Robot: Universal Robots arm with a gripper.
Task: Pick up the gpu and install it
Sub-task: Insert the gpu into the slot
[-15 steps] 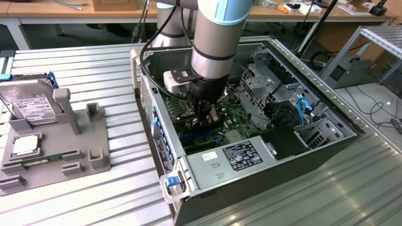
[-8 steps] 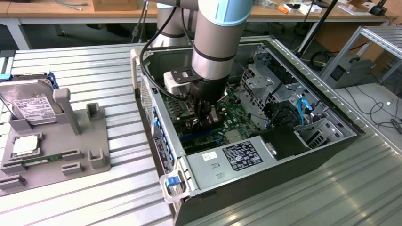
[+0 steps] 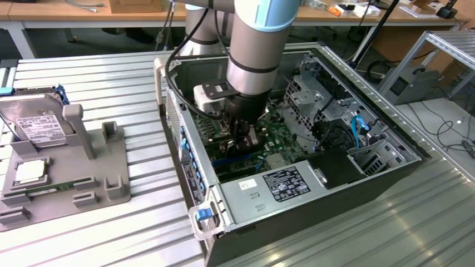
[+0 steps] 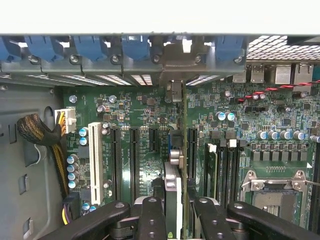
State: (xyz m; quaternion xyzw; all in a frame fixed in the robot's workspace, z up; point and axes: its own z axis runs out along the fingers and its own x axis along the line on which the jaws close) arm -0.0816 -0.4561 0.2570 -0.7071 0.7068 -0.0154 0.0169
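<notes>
Gripper [image 4: 174, 220]: partly closed, the two fingers [image 4: 151, 220] clamped on either face of the gpu [image 4: 173, 185].
Gpu: held on edge and upright, running from the fingers towards the rear wall of the case [image 3: 371, 105].
Gpu, far end: meets the rear wall below the blue latches [image 4: 90, 47]; probably its bracket, but the view there is too cluttered to be sure.
Gpu, lower edge: over the motherboard [image 4: 145, 115], in line with a slot. Cannot tell whether it is seated.
Neighbouring slots: black slots [image 4: 134, 160] lie parallel beside the card, with a white slot [image 4: 94, 155] further out.
CPU socket [image 4: 272, 192]: bare, on the other side of the card from the white slot.
Arm: reaches straight down into the open case, which lies on its side.
Power supply [image 3: 286, 186]: at the near end of the case, label up.
Grey fixture [image 3: 67, 183]: on the table [image 3: 111, 72], at the exterior view's left, well apart from the case.
Hard drive [image 3: 33, 119]: propped in the fixture.
</notes>
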